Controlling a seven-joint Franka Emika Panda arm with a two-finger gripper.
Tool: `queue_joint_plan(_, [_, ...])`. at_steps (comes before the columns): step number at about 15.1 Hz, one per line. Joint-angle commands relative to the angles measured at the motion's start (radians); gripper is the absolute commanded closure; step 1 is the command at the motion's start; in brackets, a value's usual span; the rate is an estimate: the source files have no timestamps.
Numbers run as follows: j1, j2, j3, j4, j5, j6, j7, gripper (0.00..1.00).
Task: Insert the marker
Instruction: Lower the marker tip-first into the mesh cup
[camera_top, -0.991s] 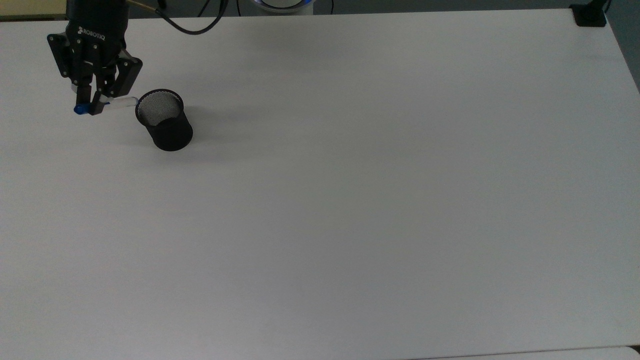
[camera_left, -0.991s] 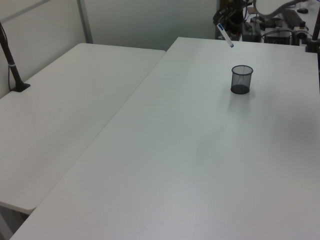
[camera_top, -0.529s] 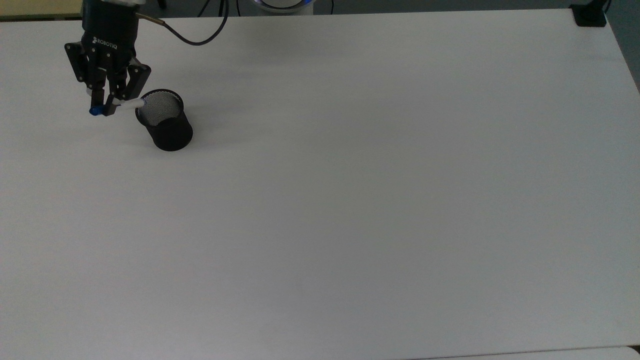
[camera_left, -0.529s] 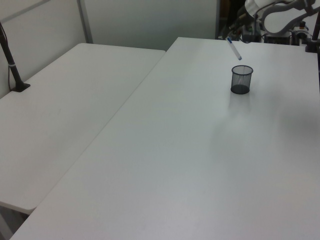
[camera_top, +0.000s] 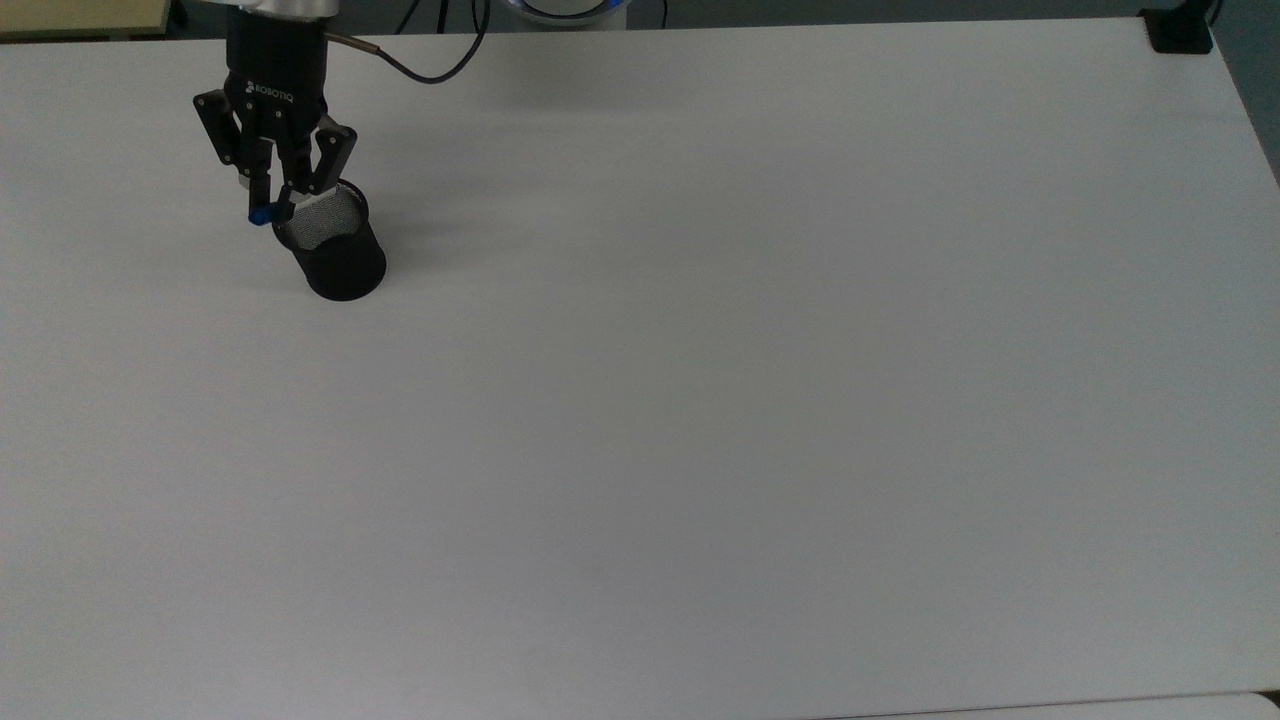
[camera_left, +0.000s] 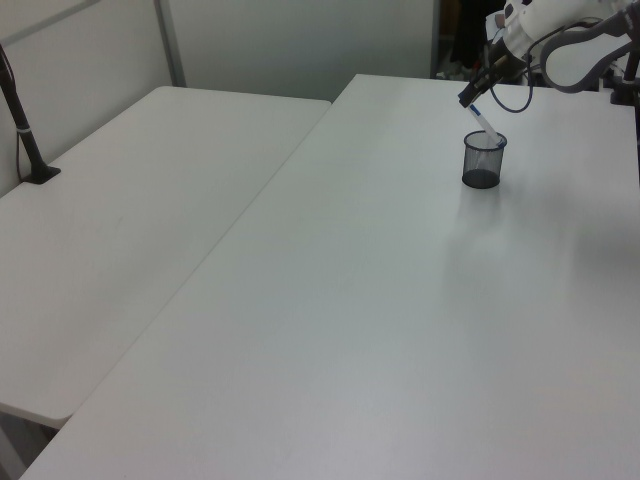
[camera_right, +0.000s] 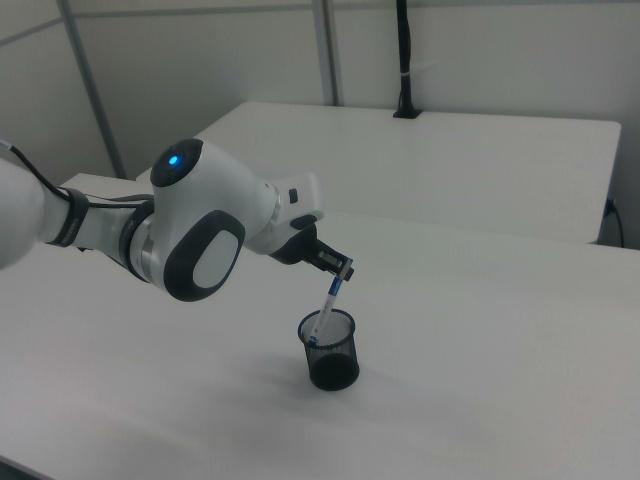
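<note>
step: insertion underway | pincer (camera_top: 272, 205) pinching marker (camera_right: 327, 304) near blue top, tilted, lower tip just inside mesh cup (camera_right: 330, 350) rim on desk (camera_top: 700, 400) | next: prob lower a bit, straighten, then let go

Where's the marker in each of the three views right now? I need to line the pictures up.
Top view: the marker is at the upper left, held in the gripper, blue end just outside the rim of the black mesh cup.
Left view: the marker is at the upper right, tilted, lower end at the cup's mouth.
Right view: the marker is near centre, tilted, lower end inside the cup.
Shared landmark: the black mesh cup.
</note>
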Motion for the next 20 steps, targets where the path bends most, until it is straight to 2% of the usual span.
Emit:
queue_joint_plan(1, [0.016,-0.034,-0.008,-0.031,0.008,0.018,-0.029,1.0])
queue_joint_plan(7, [0.016,-0.011,-0.01,-0.024,0.009,0.124,-0.025,1.0])
queue_joint_plan(15, [0.018,0.001,-0.008,-0.031,0.005,0.136,-0.033,0.99])
queue_joint_plan(17, [0.018,0.007,-0.007,-0.029,0.005,0.136,-0.033,0.79])
queue_joint_plan(19, [0.018,0.009,-0.004,-0.028,0.005,0.136,-0.032,0.78])
queue_joint_plan(20, [0.018,0.009,-0.004,-0.025,0.005,0.136,-0.03,0.59])
